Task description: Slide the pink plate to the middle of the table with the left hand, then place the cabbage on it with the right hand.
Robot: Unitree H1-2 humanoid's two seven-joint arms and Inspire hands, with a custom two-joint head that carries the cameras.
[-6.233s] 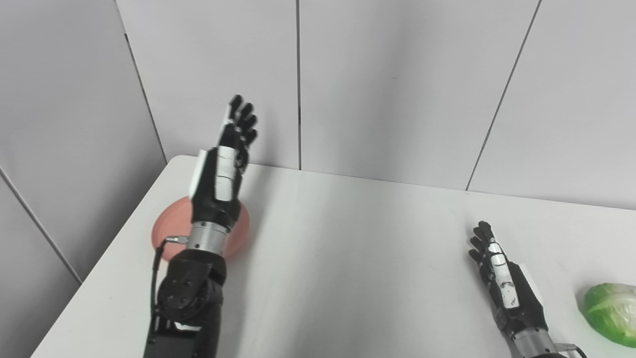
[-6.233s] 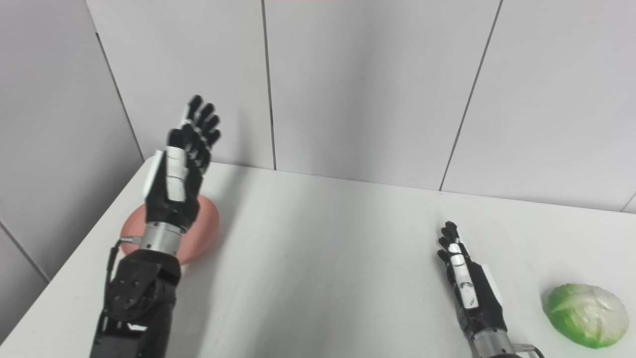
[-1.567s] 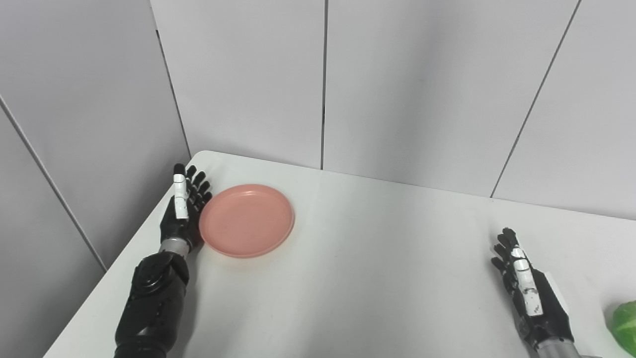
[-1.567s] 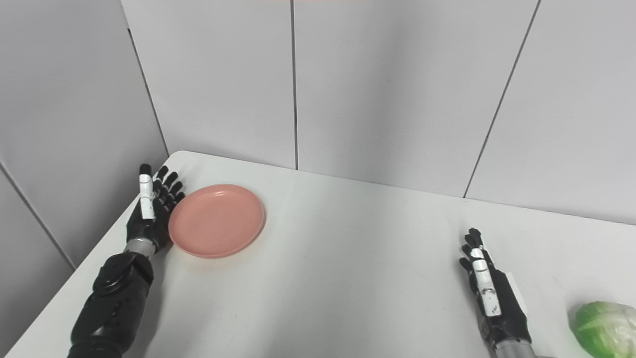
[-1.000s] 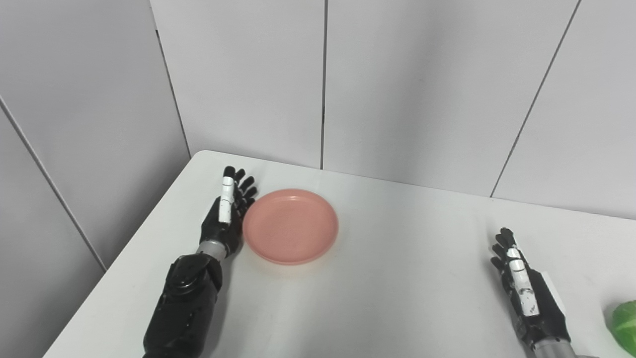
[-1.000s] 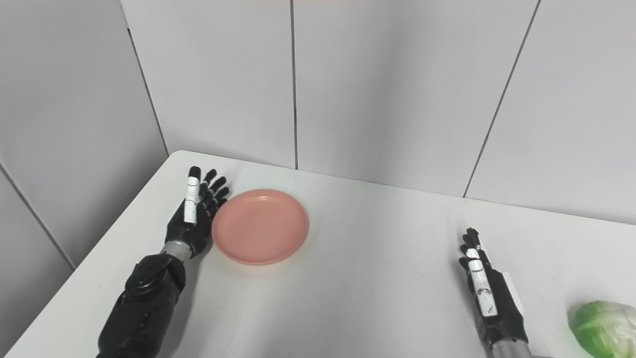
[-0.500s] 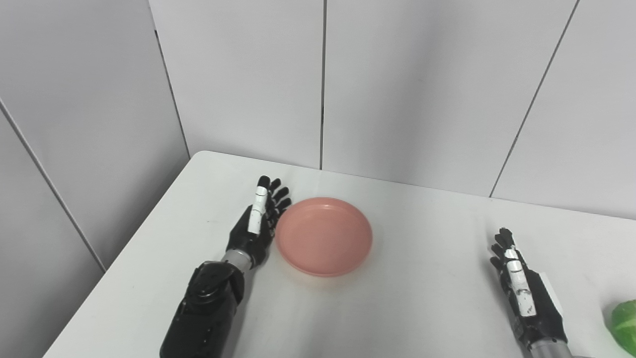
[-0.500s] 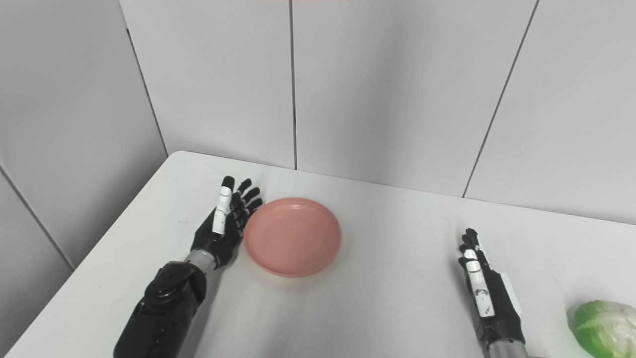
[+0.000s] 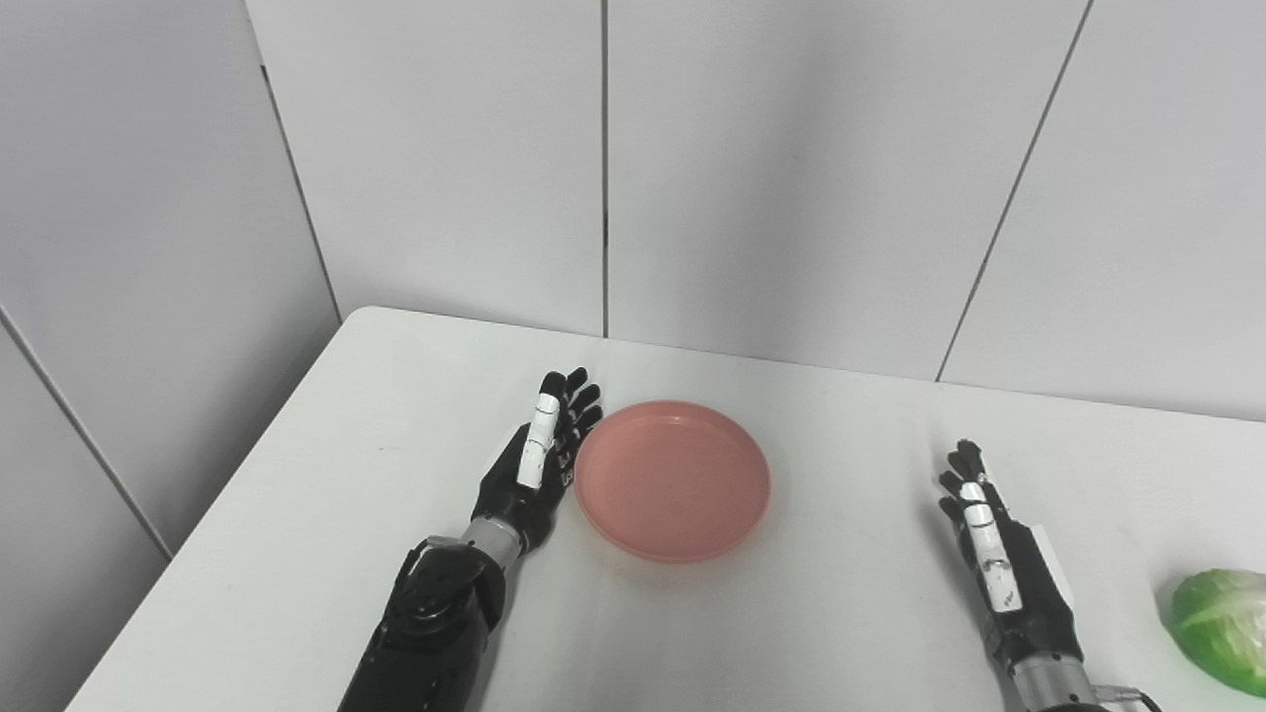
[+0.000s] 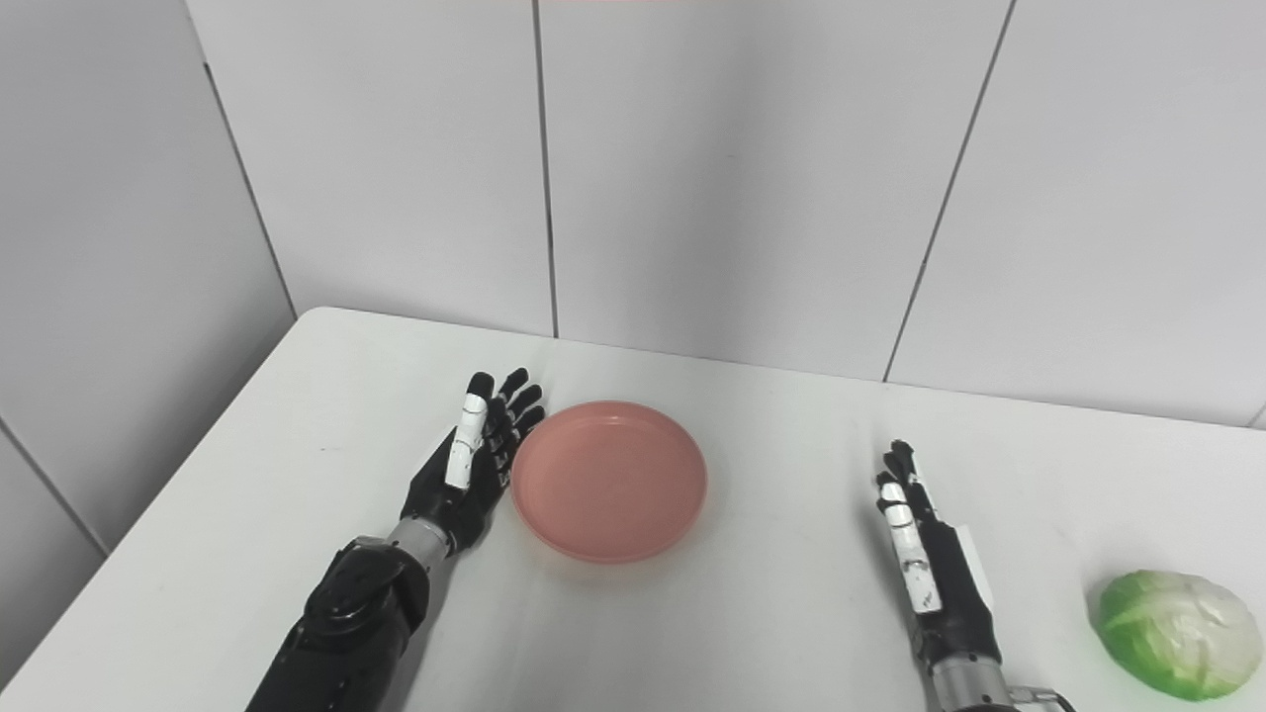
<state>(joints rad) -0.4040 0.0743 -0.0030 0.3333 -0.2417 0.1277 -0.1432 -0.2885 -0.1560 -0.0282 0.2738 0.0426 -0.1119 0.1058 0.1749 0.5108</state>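
The pink plate (image 9: 673, 481) lies flat on the white table (image 9: 841, 415), a little left of the table's middle. My left hand (image 9: 534, 465) stands open on edge, its palm side against the plate's left rim. The green cabbage (image 10: 1177, 633) rests near the table's front right. Left of the cabbage, with a clear gap between them, my right hand (image 10: 930, 569) rests open on the table, fingers straight, holding nothing.
Grey wall panels rise right behind the table's far edge. The table's left edge runs diagonally to the left of my left arm (image 9: 435, 633). Bare tabletop lies between the plate and my right hand.
My left hand has pushed the pink plate rightward from the table's left side toward the middle. The camera has shifted a little to the right. The right hand and cabbage have stayed put.
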